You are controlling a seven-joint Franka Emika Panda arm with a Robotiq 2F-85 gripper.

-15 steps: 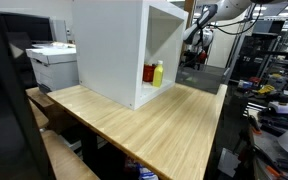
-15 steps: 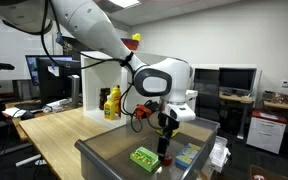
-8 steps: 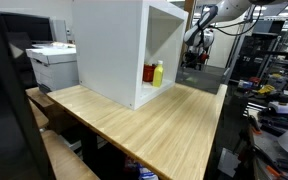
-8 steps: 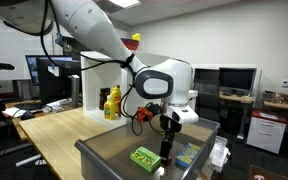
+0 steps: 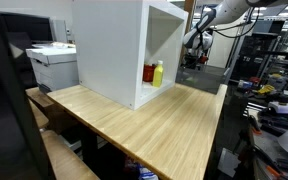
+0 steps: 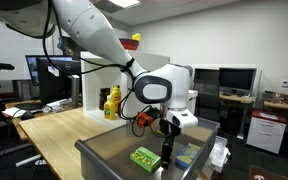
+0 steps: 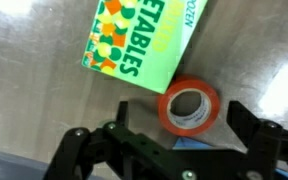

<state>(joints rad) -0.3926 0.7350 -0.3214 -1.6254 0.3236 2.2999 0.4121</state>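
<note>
Item: orange tape roll, one; lies flat on the floor of the grey bin, hard against the green vegetables box, one. My jaws: spread wide, empty, hanging just above the roll. Handling, as I judge it: centre over the roll; keep clear of the box edge. Bin: one, near the table.

We see a green box with dark green lettering and a speckled orange, yellow and green print, an orange tape roll, a dull grey bin and a black gripper. In an exterior view the yellow bottle, white cabinet and pale wood-grain table show.
</note>
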